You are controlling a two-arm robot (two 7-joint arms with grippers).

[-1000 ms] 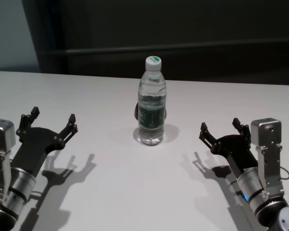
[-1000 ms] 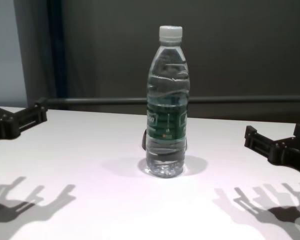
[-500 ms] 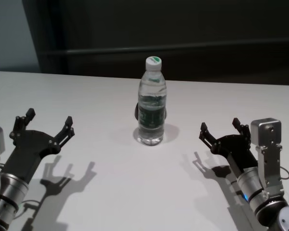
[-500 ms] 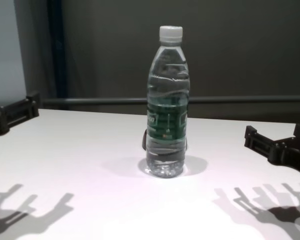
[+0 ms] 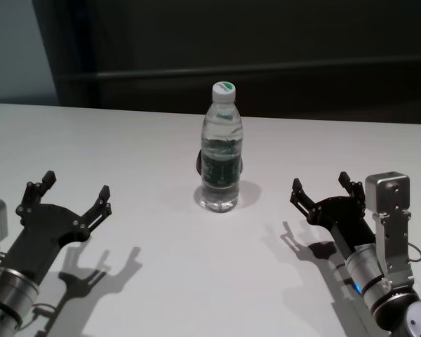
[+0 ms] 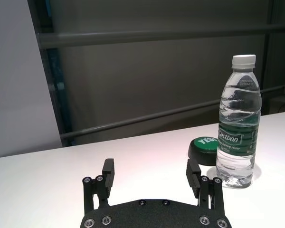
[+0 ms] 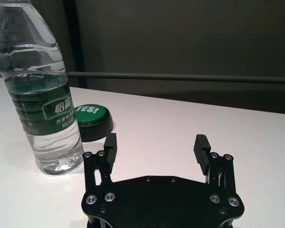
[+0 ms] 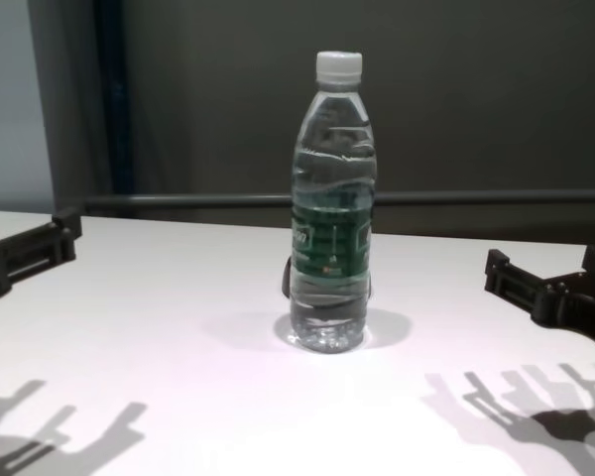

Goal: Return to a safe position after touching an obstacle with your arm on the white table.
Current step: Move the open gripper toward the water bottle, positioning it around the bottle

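bottle: obstacle (image 5: 220, 151) upright mid white table (image 5: 196, 281), cap on, not tipped or shifted vs 1 s ago
left gripper: (image 5: 69, 198) empty, fingers spread wide; has pulled back toward the robot and slightly outward over the last second, now well apart from the bottle
right gripper: (image 5: 323, 189) empty, fingers spread, parked right of the bottle, same spot in all frames
behind bottle: green-topped puck (image 6: 205, 149) just beside its base, untouched
meaning: no contact now; the left arm's retreat looks like the return-to-safe leg, probably near its end
risk: low, the path back is away from the bottle
left wrist view: bottle off to one side, nothing between the fingers
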